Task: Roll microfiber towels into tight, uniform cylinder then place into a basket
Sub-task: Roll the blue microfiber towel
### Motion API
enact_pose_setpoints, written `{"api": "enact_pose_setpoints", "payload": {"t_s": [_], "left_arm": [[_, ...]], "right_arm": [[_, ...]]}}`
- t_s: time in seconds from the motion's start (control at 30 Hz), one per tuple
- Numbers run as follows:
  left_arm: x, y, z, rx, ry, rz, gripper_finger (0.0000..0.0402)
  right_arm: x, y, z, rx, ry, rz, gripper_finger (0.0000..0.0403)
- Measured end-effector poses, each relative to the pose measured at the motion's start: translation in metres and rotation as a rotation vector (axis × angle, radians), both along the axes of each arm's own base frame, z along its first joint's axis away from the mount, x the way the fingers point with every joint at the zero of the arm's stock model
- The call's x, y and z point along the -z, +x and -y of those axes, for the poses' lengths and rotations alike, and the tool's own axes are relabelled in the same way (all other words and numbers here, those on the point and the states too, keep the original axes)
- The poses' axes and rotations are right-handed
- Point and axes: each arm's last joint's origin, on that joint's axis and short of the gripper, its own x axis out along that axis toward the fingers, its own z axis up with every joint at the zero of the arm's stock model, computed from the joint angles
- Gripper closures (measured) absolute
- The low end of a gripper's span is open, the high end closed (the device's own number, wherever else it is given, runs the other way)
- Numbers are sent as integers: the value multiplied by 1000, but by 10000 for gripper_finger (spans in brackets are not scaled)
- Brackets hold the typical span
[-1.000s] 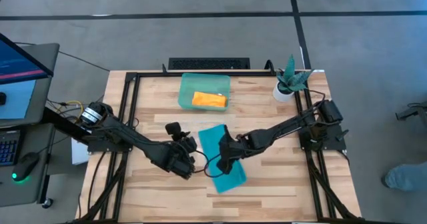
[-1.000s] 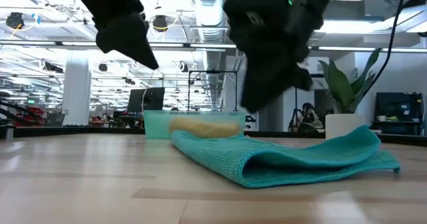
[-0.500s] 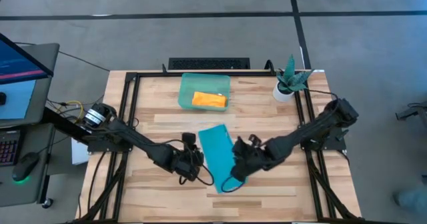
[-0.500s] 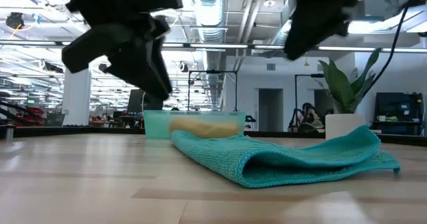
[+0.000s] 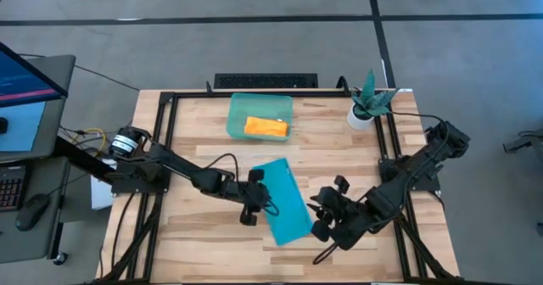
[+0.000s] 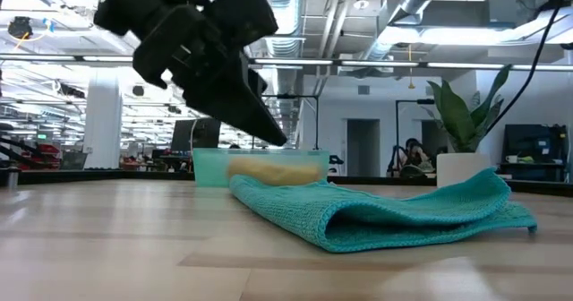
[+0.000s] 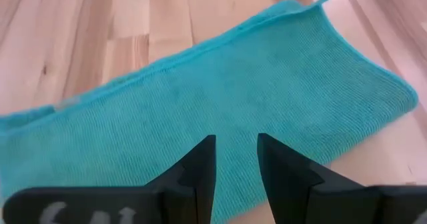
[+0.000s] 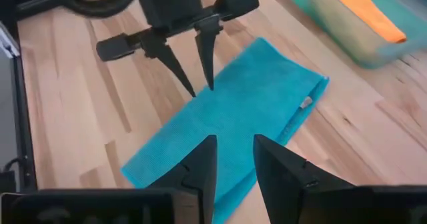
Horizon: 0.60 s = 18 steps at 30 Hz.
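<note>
So the left gripper (image 5: 253, 202) hovers part-open and empty beside the folded teal towel (image 5: 283, 202) on the counter (image 5: 195, 234); the right gripper (image 5: 327, 220) mirrors it opposite. Orange towel (image 5: 266, 127) sits in the basket (image 5: 237, 108). Rolling comes next, I'd guess: grab an edge.

You have a teal-blue towel (image 5: 282, 199) with a fine ribbed weave lying on the bench (image 5: 195, 158), whose top is pale wood in long planks with darker grain streaks and a black frame around it. The basket (image 5: 240, 115) is translucent pale green, and the towel inside it (image 5: 266, 127) is bright orange. Both end effectors, left (image 5: 251, 202) and right (image 5: 325, 220), are black, like their arms. The small pot (image 5: 360, 116) is white, its plant green with lighter stripes. Around you the floor is grey with dark lines.
</note>
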Motion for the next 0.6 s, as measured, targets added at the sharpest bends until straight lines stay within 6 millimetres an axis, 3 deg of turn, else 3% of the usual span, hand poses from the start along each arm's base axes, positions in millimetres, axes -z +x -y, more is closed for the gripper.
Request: {"api": "enact_pose_setpoints", "payload": {"t_s": [0.6], "left_arm": [[26, -8, -17, -107, -83, -33, 299]], "right_arm": [[0, 12, 18, 63, -5, -8, 281]]}}
